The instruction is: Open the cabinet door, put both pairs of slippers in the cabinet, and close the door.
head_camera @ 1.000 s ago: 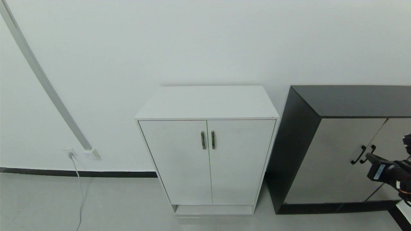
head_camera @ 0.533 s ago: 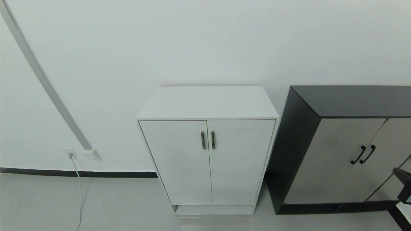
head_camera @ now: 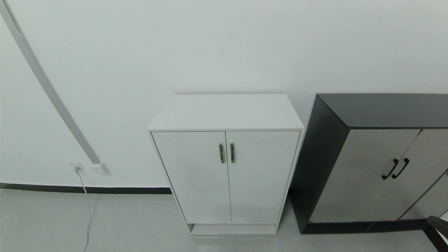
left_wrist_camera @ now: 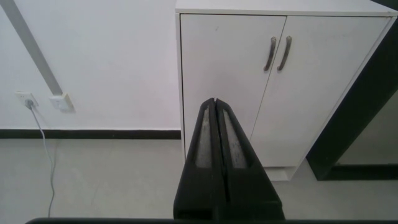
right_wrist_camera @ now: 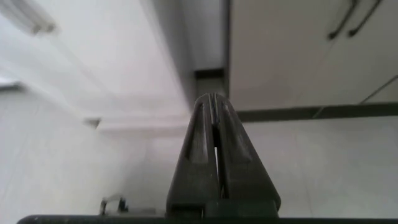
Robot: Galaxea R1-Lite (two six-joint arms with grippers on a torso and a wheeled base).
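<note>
Facing the white cabinet (head_camera: 225, 182), which stood against the wall with both doors shut, the left gripper (left_wrist_camera: 215, 102) had its fingers pressed together on nothing. The upright handles (left_wrist_camera: 270, 53) at the doors' meeting edges lay ahead of it and higher. The right gripper (right_wrist_camera: 213, 98), likewise closed and empty, pointed toward the foot of the black cabinet (right_wrist_camera: 286, 56), so the left arm looked better placed for the pull.

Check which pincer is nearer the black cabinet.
Right. The right pincer is low, in front of the black cabinet; the left pincer faces the white cabinet next to it, farther off.
</note>
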